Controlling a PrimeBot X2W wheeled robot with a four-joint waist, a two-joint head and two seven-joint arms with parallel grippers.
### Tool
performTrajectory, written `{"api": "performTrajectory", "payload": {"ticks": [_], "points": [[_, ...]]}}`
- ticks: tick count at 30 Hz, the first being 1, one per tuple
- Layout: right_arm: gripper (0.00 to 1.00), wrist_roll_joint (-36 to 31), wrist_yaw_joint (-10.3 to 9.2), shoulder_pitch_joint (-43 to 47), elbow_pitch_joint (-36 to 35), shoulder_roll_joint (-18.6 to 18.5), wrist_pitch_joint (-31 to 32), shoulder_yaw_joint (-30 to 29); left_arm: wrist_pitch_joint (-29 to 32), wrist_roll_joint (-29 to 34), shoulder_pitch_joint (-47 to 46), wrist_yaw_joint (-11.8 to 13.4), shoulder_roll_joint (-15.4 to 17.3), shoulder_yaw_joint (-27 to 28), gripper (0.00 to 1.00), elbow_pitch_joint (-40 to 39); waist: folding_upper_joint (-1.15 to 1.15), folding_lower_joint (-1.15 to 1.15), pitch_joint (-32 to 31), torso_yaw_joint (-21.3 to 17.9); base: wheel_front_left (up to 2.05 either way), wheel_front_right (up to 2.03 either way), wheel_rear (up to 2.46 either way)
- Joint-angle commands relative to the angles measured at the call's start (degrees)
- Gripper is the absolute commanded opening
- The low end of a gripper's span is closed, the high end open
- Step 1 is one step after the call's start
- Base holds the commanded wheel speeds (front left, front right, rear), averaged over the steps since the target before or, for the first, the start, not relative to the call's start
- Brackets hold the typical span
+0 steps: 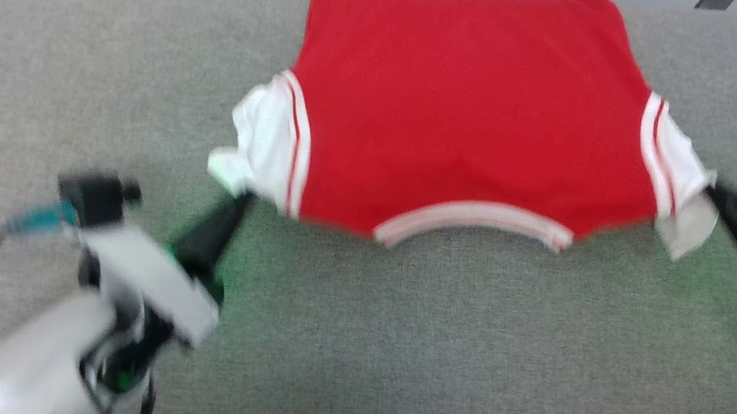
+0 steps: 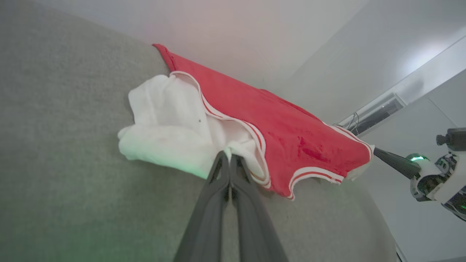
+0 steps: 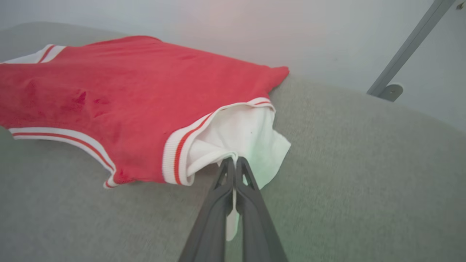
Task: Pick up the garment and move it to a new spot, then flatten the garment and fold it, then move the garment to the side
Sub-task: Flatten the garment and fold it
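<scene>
I am looking down at the grey cloth-covered desk (image 1: 393, 351), and the red shirt (image 1: 472, 107) is held up by its sleeves over the desk's far half, plain side up, with the striped collar (image 1: 472, 220) pointing toward me and the hem reaching close to the desk's far edge. The left sleeve (image 1: 264, 138) is sitting bunched and folded over itself, while the right sleeve (image 1: 679, 168) is flatter. The left tool (image 2: 230, 157) is pinching the white fabric of the left sleeve with its jaws pressed together, and the right tool (image 3: 233, 160) is clamping the edge of the right sleeve the same way, a thin flap hanging between its jaws. I am judging that the main risk is coming from these shallow bites: if I am pulling the arms apart too hard, a sleeve could be slipping free, and the shirt would be dropping crooked. Uneven lifting could also be dragging the hem off the far edge, or leaving the left sleeve's crumple trapped under the body.
</scene>
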Motion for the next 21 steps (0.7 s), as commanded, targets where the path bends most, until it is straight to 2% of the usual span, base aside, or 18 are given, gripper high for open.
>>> {"api": "performTrajectory", "payload": {"ticks": [1,14,21], "points": [[0.0,0.7,-0.1,3.7,-3.0,-2.4,0.5,0.6,-0.1,-0.4,4.2,-0.1,1.7,-1.8,0.0,-3.2,0.0,0.0,-1.9,0.1,0.0,0.0,0.0],[0.0,1.9,-0.09,20.4,-18.7,-11.6,4.4,1.9,1.6,-7.3,20.6,-0.1,13.3,-9.1,0.0,-19.1,0.0,0.0,-5.0,0.7,0.0,0.0,0.0],[0.0,2.2,-0.1,27.5,-27.4,-16.9,9.1,2.5,1.5,-9.0,24.8,-0.1,18.2,-9.7,0.0,-24.5,0.0,0.0,-4.7,1.5,0.0,0.0,0.0]]}}
